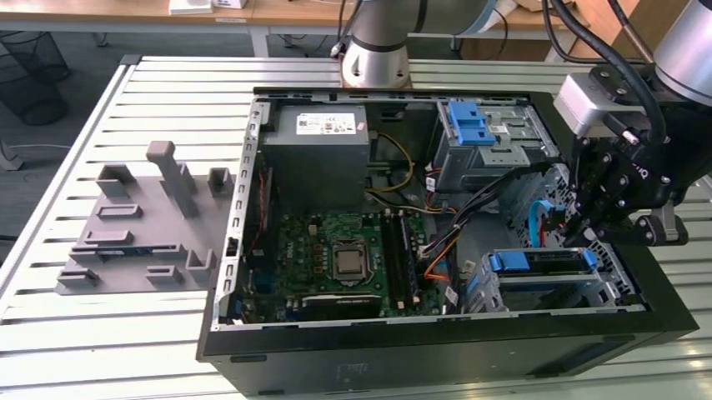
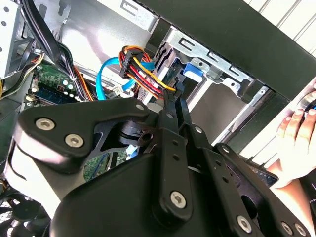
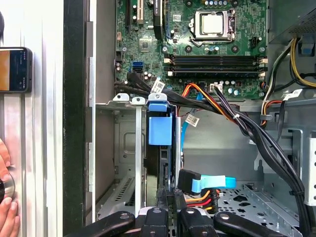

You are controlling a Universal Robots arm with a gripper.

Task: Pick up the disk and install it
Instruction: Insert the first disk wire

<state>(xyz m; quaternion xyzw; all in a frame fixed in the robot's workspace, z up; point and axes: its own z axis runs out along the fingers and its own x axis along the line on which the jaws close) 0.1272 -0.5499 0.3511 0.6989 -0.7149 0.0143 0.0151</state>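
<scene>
The disk (image 3: 160, 131) sits on edge in the drive cage (image 3: 123, 148) at the computer case's (image 1: 445, 358) front corner, beside the motherboard (image 1: 345, 258). The gripper (image 3: 168, 195) is closed on its cabled end. I'd press straight along the cage rails, keeping the cables (image 3: 207, 182) unpinched.

We observe the arm reaching down from the exterior view's right, its silver wrist section (image 1: 595, 100) directly above the pincer (image 1: 595, 218). The black pincer points downward. In the second wrist view, the pincer's linkage bars converge to a narrow tip (image 2: 174, 96), fingers drawn close together. We also note a person's hand (image 2: 296, 143) off to one side of the pincer, fingers curled around a dark object.
</scene>
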